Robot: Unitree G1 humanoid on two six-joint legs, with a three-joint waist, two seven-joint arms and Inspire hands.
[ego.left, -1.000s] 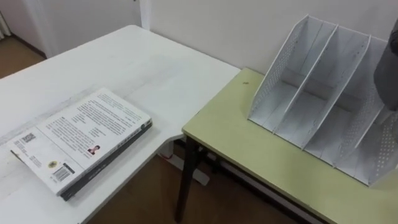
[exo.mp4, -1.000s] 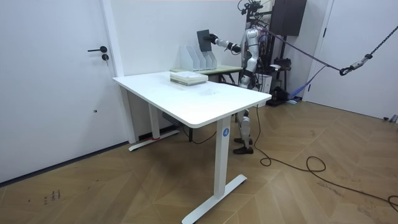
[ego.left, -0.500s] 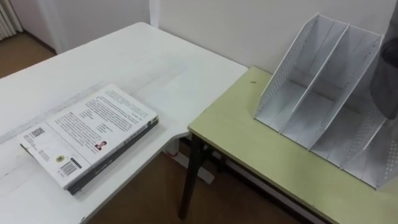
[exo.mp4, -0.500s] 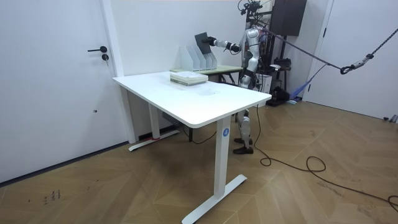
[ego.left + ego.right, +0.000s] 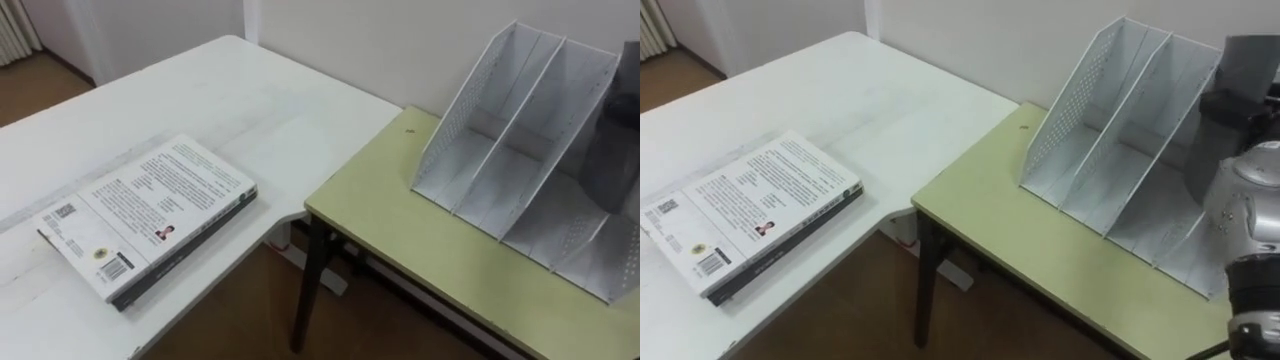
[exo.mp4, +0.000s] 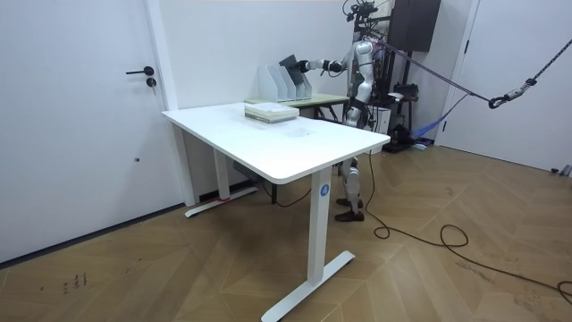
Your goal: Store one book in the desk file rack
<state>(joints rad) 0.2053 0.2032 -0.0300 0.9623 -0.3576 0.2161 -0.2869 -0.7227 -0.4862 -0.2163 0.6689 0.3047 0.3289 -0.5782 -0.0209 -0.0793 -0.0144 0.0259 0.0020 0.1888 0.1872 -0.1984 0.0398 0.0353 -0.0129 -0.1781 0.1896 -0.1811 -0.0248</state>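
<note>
At upper right, the book point(image 5: 1248, 58) is in the right hand point(image 6: 305, 63), partly down in a slot of the file rack point(image 5: 1110, 110). The fingers are closed on it. If misaligned, it risks catching a divider.

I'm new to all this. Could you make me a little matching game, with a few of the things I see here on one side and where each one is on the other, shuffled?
Things:
1. file rack
2. light-covered book
3. dark book

Places:
a. lying flat on the white desk
b. held by the robot at the rack's right end
c. standing on the green table

Pairs: 1-c, 2-a, 3-b.
</note>
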